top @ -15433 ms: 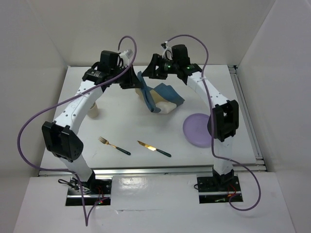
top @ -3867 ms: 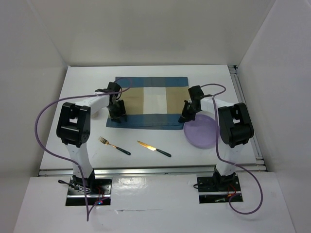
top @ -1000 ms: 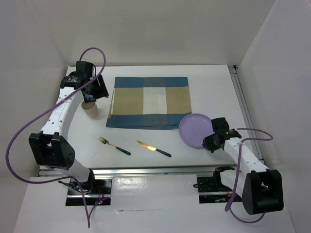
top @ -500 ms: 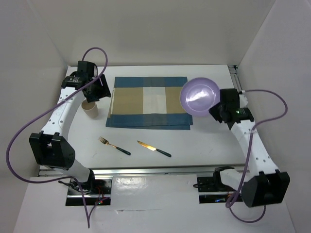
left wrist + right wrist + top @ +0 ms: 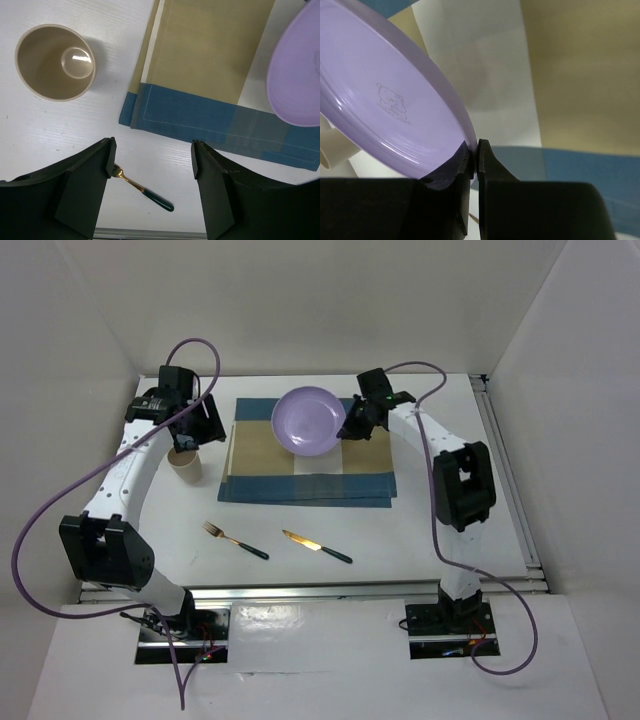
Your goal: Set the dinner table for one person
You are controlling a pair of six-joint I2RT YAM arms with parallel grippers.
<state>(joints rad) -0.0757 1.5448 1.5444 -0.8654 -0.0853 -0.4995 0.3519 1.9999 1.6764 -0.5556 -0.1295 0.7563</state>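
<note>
On the white dinner table [image 5: 430,525] lies a blue, beige and white striped placemat [image 5: 300,478]. A purple plate [image 5: 308,421] hangs tilted over the placemat's middle, with my right gripper [image 5: 350,426] shut on its right rim. The right wrist view shows the jaws [image 5: 474,150] pinching the plate's edge [image 5: 390,110]. My left gripper [image 5: 197,426] hovers open just above and behind a beige cup [image 5: 186,464], which stands upright left of the placemat. Nothing is between its fingers [image 5: 152,157]; the cup [image 5: 55,62] lies off to their left.
A gold fork with a dark handle [image 5: 233,540] and a matching knife [image 5: 317,546] lie near the front of the table. Aluminium rails run along the right edge [image 5: 510,480] and the near edge [image 5: 320,592]. White walls enclose the table.
The right arm has lifted the plate off the table at the right and swung it left, over the placemat's middle. The left arm has stayed over the cup.
</note>
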